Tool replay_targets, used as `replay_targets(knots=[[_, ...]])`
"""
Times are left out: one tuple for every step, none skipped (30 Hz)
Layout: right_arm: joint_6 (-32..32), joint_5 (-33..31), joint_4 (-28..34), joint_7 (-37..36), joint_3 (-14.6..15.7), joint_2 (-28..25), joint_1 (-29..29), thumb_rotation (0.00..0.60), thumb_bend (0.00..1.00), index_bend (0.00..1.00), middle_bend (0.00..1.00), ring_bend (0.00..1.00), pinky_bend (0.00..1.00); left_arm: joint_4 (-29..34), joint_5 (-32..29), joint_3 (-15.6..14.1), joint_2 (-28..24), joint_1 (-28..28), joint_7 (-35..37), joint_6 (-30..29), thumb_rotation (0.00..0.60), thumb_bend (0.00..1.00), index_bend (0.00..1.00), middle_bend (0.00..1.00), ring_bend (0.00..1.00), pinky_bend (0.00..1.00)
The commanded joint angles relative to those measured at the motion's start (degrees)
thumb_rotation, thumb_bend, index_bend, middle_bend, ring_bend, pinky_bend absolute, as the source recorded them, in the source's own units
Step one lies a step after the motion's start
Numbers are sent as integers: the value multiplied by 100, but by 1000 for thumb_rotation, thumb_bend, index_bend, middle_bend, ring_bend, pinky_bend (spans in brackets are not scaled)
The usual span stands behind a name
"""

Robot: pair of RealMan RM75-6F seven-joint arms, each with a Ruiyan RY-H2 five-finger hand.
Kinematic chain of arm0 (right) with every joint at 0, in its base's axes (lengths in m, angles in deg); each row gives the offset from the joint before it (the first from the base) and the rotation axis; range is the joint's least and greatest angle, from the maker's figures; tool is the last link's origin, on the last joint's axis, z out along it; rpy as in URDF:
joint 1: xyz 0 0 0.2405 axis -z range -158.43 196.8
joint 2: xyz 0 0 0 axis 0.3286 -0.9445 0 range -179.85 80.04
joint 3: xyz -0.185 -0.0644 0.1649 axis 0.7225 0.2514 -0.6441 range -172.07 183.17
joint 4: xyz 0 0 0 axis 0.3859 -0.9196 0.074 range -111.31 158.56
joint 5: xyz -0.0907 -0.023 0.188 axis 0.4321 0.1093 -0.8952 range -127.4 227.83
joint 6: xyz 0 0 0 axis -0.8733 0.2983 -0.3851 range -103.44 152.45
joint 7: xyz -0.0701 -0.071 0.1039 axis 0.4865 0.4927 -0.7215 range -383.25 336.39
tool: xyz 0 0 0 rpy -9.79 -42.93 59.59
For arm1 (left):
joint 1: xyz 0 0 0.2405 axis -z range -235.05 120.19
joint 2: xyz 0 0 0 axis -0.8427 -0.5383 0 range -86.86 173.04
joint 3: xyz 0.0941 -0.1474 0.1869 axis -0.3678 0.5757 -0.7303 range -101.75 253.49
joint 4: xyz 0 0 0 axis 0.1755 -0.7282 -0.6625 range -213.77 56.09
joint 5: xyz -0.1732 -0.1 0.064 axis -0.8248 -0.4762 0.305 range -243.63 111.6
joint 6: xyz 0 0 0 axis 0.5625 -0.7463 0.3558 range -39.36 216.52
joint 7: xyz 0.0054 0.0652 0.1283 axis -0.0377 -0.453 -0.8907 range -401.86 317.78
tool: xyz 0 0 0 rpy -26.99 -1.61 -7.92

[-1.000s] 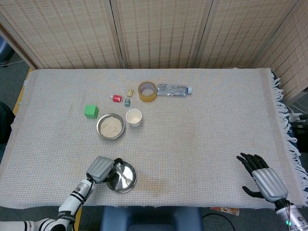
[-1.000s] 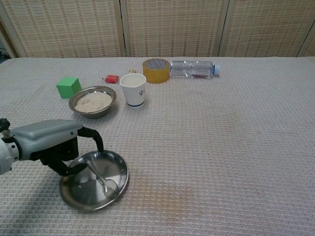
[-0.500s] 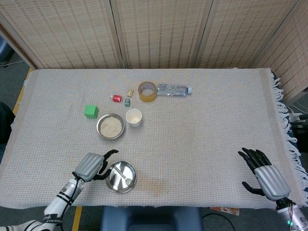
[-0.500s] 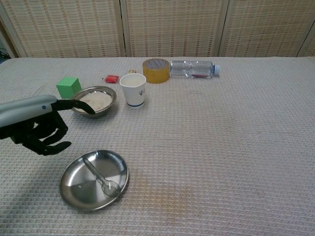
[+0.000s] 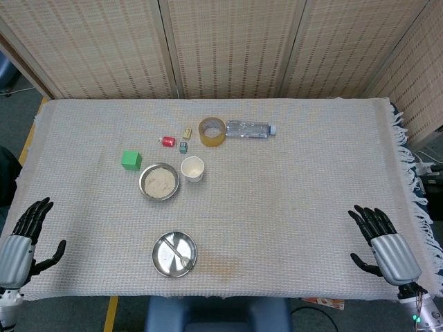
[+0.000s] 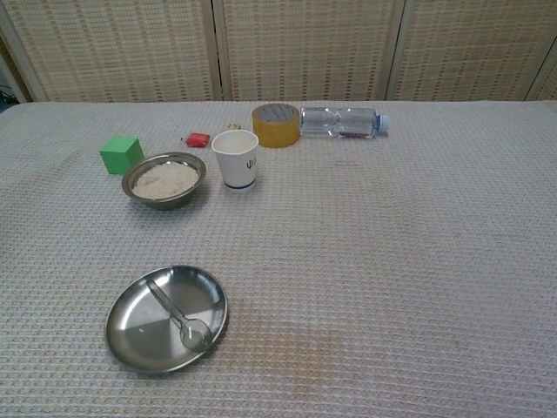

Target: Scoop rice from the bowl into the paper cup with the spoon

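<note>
Two hands sit at the near corners of the wide table [image 5: 311, 207] under its pale woven cloth: the left hand [image 5: 21, 242] at the near-left edge, fingers fanned apart and holding nothing, and the right hand [image 5: 387, 242] at the near-right edge, fingers likewise spread and empty. Both are well away from everything else, and neither shows in the chest view.

Down the sizes now. At the far side lies a clear plastic bottle [image 6: 339, 121] on its side, cap to the right, its label too small to read. Touching or just beside its base is a roll of yellowish-brown tape [image 6: 276, 124], lying flat. Near the front edge there's a flat round steel plate [image 6: 144, 335], and in it lies the clear plastic spoon [image 6: 178, 313], bowl end toward the front, handle angled back and left.

Further back stands the round steel bowl [image 6: 164, 180], carrying a shallow bed of white rice. Just right of it, apart by a small gap, stands the white paper cup [image 6: 235, 158], upright, with a small dark mark on its side I can't make out; I can't tell what's inside.

Left of the bowl is a green cube [image 6: 121, 154]. Behind the cup, a small red object [image 6: 198, 139], and beside it in the head view a tiny tan block [image 5: 187, 133] and a tiny dark-green block [image 5: 183, 146].
</note>
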Motion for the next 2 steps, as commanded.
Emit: replay_targets(knots=[[0,40,55,110,42,8,22,600,171,0,0,0,0,18,143,-55,-150,-126,-186,180,600,397,12,0,0,107],[3,39,75,127,47,1,28,600,171,0,0,0,0,23,151,-54,-160,-124,-204,216,600,396,12,0,0,107]])
